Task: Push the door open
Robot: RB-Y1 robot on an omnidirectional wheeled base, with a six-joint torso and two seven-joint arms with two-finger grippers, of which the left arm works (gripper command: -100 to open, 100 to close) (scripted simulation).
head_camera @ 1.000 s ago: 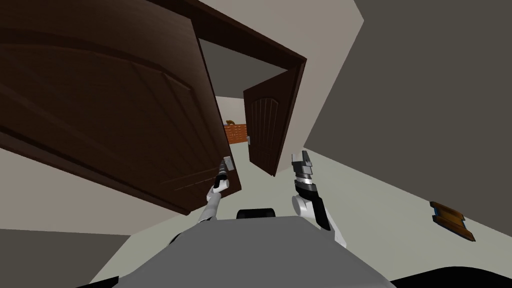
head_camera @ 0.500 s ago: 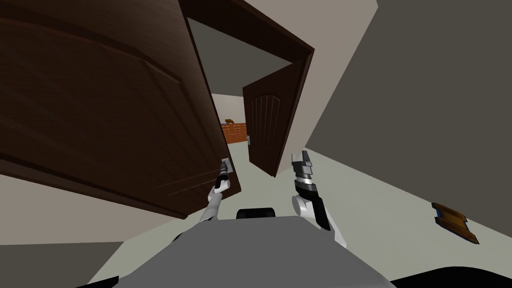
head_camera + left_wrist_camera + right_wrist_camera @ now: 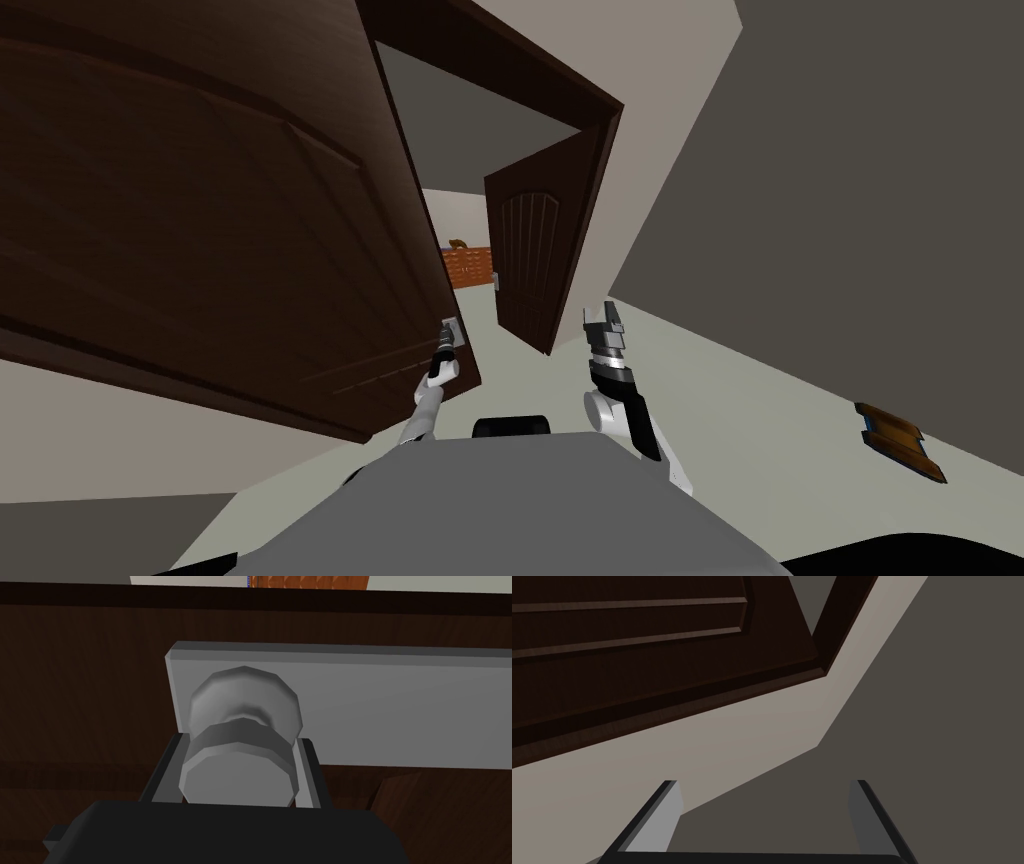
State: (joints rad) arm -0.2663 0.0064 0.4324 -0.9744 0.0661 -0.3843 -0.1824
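A dark brown panelled door (image 3: pixel 200 220) stands partly open on my left, its free edge by the doorway. My left gripper (image 3: pixel 447 345) is at the grey plate on that edge. In the left wrist view the gripper (image 3: pixel 239 743) is shut on the round grey door knob (image 3: pixel 240 771), one finger pressing each side, with the grey plate (image 3: pixel 400 711) behind it. My right gripper (image 3: pixel 603 318) is held up in front of the doorway, touching nothing. In the right wrist view its fingers (image 3: pixel 669 801) stand wide apart, so that gripper (image 3: pixel 764 786) is open.
The dark door frame (image 3: pixel 600 170) borders the opening on the right. Beyond it a second brown door (image 3: pixel 530 260) stands ajar, with an orange brick-like unit (image 3: pixel 468 265) further in. A grey wall runs along the right, with a small brown framed thing (image 3: pixel 903 440) low beside it.
The door's free edge has swung a little toward me, and the gap at the doorway is slightly wider. My left gripper stays on the knob. The right arm has not moved.
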